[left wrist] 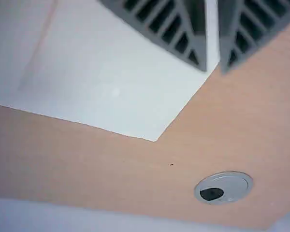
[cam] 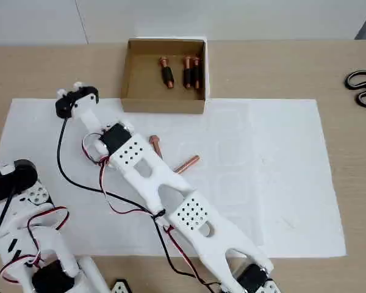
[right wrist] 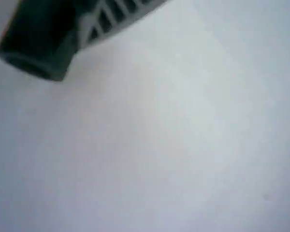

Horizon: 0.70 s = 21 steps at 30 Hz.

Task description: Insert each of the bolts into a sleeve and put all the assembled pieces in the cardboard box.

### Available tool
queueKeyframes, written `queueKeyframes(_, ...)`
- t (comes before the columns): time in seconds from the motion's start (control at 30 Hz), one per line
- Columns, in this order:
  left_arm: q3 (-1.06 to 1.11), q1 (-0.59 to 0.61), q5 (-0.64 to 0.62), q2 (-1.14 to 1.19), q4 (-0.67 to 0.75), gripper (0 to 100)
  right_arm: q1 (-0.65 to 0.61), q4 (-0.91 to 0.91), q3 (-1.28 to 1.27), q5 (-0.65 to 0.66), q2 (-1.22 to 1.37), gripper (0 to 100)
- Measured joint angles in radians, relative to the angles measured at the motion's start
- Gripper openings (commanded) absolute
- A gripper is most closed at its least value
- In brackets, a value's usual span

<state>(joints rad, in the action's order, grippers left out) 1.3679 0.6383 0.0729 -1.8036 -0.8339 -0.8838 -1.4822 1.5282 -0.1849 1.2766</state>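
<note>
The right end effector (cam: 70,97) pinched a black sleeve (right wrist: 36,43) above the white sheet (cam: 262,183), apparently readying it for 1 of 2 loose bolts (cam: 187,164). 3 assembled pieces (cam: 168,73) lay in the cardboard box (cam: 129,70). The left end effector (left wrist: 213,67), pressed together, held nothing.

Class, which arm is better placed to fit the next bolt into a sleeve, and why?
Right. Its gripper holds a black sleeve over the paper, near the two loose bolts. The left arm sits folded at the paper's corner, farther off.
</note>
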Motion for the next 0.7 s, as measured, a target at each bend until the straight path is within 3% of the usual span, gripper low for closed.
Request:
queueKeyframes(0.33,0.000,0.000,0.000,0.000,0.000,1,-0.021,0.063,0.003,0.002,0.054,17.3)
queueKeyframes(0.5,0.000,0.000,0.000,0.000,0.000,1,-0.025,0.063,0.005,0.003,0.060,0.0)
queueKeyframes(0.7,0.000,0.000,0.000,0.000,0.000,1,-0.026,-0.011,0.020,0.003,0.060,0.4)
